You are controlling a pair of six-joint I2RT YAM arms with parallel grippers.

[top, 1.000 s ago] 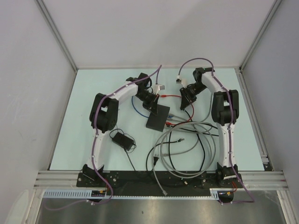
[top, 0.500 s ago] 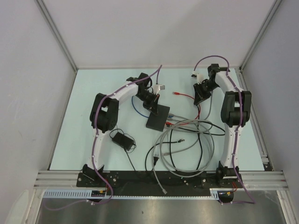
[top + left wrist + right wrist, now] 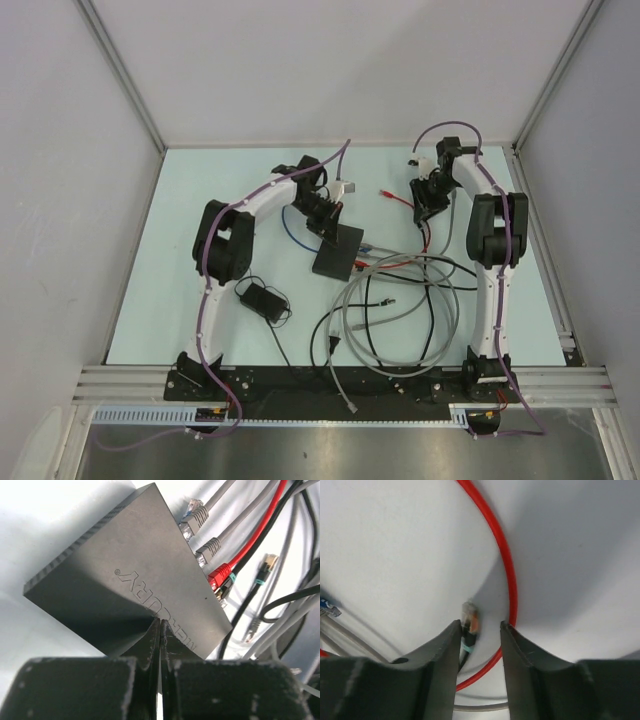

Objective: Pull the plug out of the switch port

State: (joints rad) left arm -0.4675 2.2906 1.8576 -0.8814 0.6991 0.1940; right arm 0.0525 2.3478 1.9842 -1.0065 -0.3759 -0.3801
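Switch (image 3: 125,575) ports out of sight

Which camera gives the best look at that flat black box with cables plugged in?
The left wrist view: the switch fills the frame, showing its lettering, side vents and the red plug at its edge. The top view shows it only as a small dark rectangle. The right wrist view shows none of it.

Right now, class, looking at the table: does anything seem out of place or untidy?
Yes. The switch sits askew to the edges of the table, the shut left pincer resting on its top. Beside it the cables lie in a tangle of overlapping loops, and one black-cabled plug lies loose among them, in no port.
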